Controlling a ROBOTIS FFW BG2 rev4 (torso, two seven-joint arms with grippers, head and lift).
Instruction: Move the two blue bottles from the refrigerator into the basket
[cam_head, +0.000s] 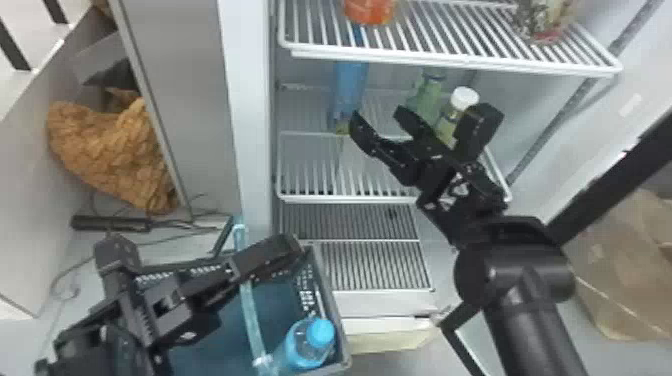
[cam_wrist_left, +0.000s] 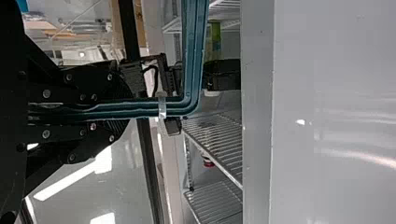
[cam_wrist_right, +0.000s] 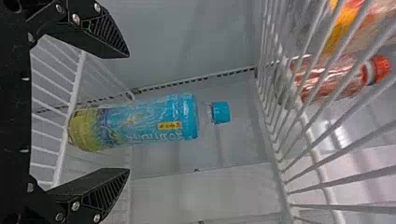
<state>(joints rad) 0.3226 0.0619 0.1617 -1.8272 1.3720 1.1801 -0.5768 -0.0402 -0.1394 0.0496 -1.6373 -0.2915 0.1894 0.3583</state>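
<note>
At bottom centre, one bottle (cam_head: 306, 345) is basketed; upper centre, another bottle (cam_head: 350, 87) is unfetched, right gripper (cam_wrist_right: 127, 113) spread, handle (cam_head: 248, 310) clenched by left gripper (cam_wrist_left: 122, 108).

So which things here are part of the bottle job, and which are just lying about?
Job:
- blue bottle in the refrigerator, beyond the open fingers of the right gripper
- blue bottle in the basket
- basket, handle held by the left gripper

Just there:
- green bottle
- white-capped bottle
- orange-capped bottle
- crumpled brown material
</note>
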